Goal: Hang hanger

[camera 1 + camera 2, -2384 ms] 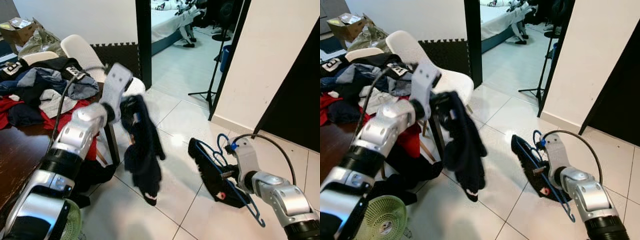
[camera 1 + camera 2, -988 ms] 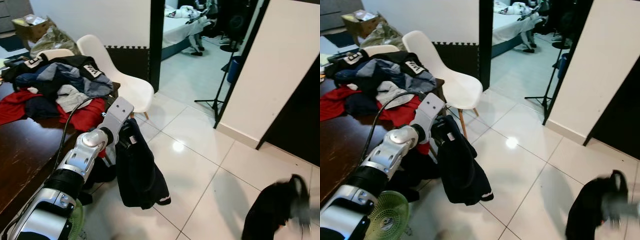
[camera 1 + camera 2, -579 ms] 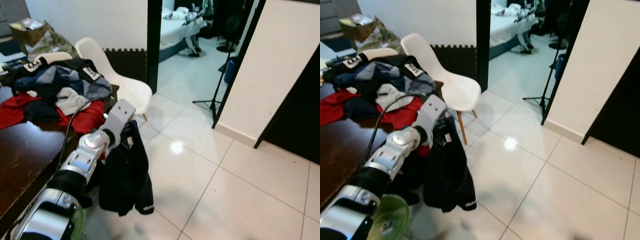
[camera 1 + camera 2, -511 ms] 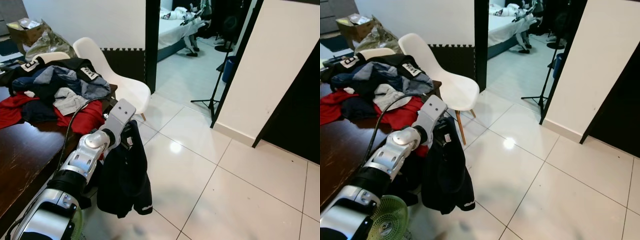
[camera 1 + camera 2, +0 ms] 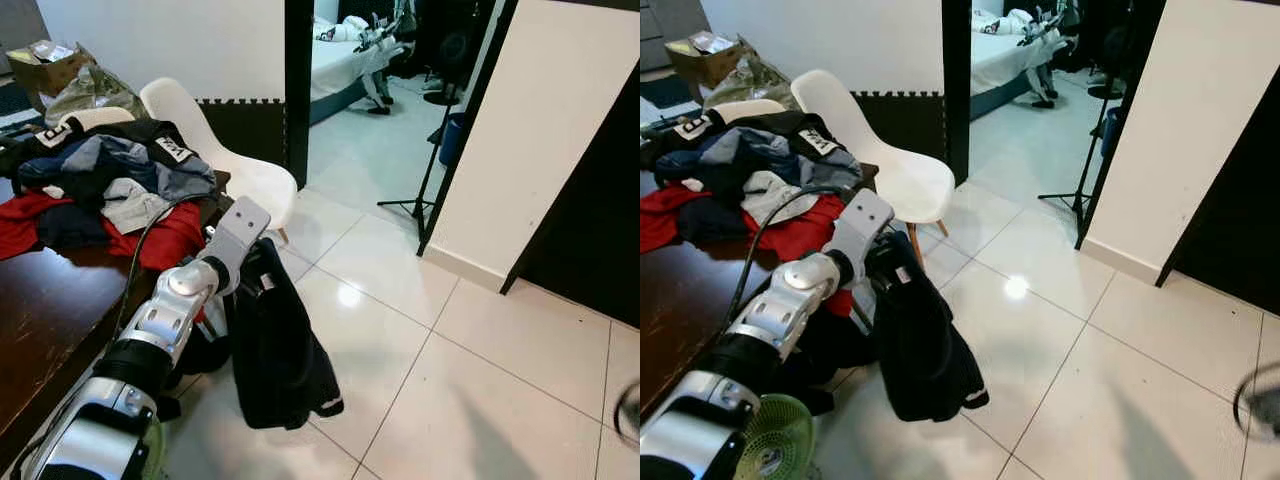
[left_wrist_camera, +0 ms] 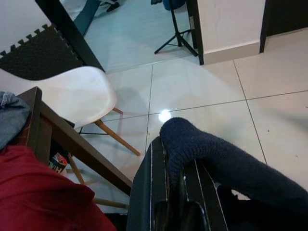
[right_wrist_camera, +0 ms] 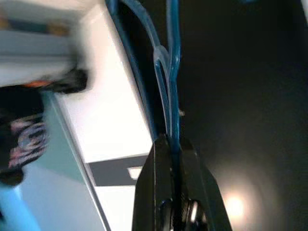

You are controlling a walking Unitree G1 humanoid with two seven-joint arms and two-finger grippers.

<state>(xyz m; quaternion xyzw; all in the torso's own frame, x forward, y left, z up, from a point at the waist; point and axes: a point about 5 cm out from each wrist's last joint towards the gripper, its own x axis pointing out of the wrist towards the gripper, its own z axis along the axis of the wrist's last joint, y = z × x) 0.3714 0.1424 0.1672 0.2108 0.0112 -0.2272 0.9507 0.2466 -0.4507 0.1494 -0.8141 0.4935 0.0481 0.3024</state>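
Note:
My left gripper (image 5: 256, 266) is raised beside the table and shut on a dark navy garment (image 5: 281, 352), which hangs from it down toward the floor. In the left wrist view the knit cloth (image 6: 219, 166) drapes over the black fingers (image 6: 155, 192). Seen from the right wrist, my right gripper (image 7: 169, 143) is shut on the thin wire of a blue hanger (image 7: 170, 72), against a dark surface and a white wall. The picture is blurred. A dark blur (image 5: 1257, 402) sits at the right edge of the head views.
A dark wooden table (image 5: 45, 310) on the left carries a heap of clothes (image 5: 105, 185). A white chair (image 5: 240, 165) stands behind it. A green fan (image 5: 775, 440) is at the lower left. A doorway opens to a bedroom, with a tripod stand (image 5: 425, 150) beside it. White floor tiles (image 5: 450, 340) lie ahead.
The right arm with the hanger dropped out of the head views and is now a blur at the right edge. The hanging garment has swung out to the right. The camera shifted slightly.

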